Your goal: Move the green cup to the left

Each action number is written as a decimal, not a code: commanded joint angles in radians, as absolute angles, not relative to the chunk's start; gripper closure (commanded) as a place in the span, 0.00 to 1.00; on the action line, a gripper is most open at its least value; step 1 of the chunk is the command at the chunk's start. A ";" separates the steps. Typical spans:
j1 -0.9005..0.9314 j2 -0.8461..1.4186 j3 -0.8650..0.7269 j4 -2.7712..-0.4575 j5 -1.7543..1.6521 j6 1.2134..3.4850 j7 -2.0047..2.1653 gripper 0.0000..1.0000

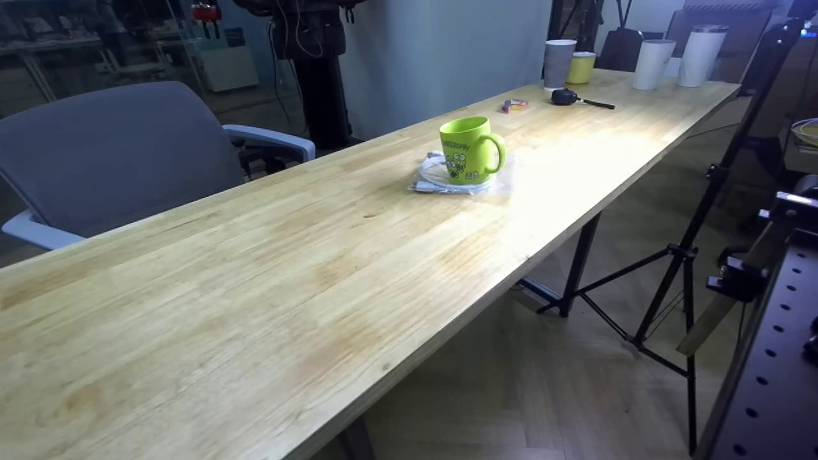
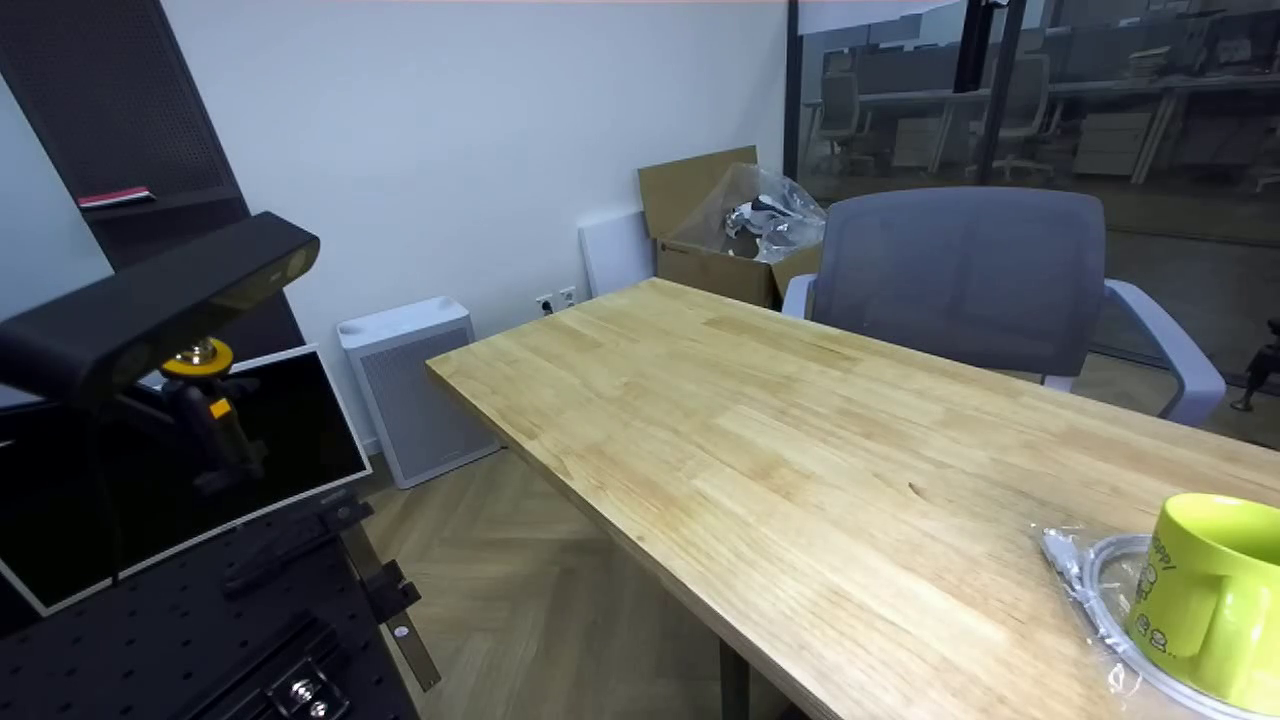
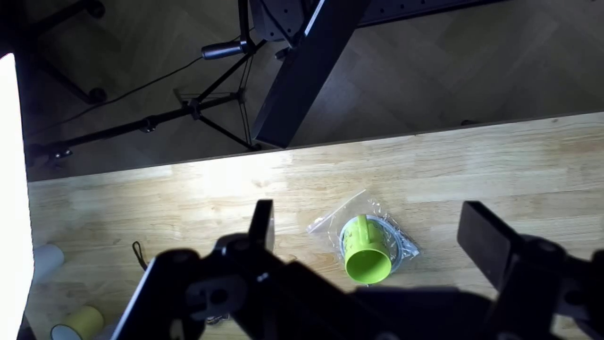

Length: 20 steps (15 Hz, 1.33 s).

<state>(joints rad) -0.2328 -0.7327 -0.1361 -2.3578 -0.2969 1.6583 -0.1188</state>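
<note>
1. The wooden table (image 1: 255, 275) is stretching through all three views;
2. The gray chair (image 1: 128, 153) is standing at one long edge, showing in both exterior views;
3. My claw (image 3: 368, 226) is gaping wide; its fingers are standing well apart, and I am gripping nothing;
4. The clear bag (image 3: 332, 222) is lying on the table; a coiled white cable (image 1: 441, 187) is resting inside;
5. The green cup (image 1: 465, 153) is standing upright on the bag; the cable is curving around its base; in the wrist view I am seeing the cup between my fingers, touching neither;
6. The small colored packet (image 1: 514, 106) is lying farther along the table.
</note>
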 commanded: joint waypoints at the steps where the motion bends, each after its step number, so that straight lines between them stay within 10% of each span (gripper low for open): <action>1: -0.202 -0.729 -0.165 -2.356 -0.300 1.702 -0.101 0.00; 20: -0.172 -0.449 -0.294 -2.282 -0.071 1.956 -0.261 0.00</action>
<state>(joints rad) -0.1604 -0.5358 -0.2956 -2.3386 -0.0575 1.9442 -0.2508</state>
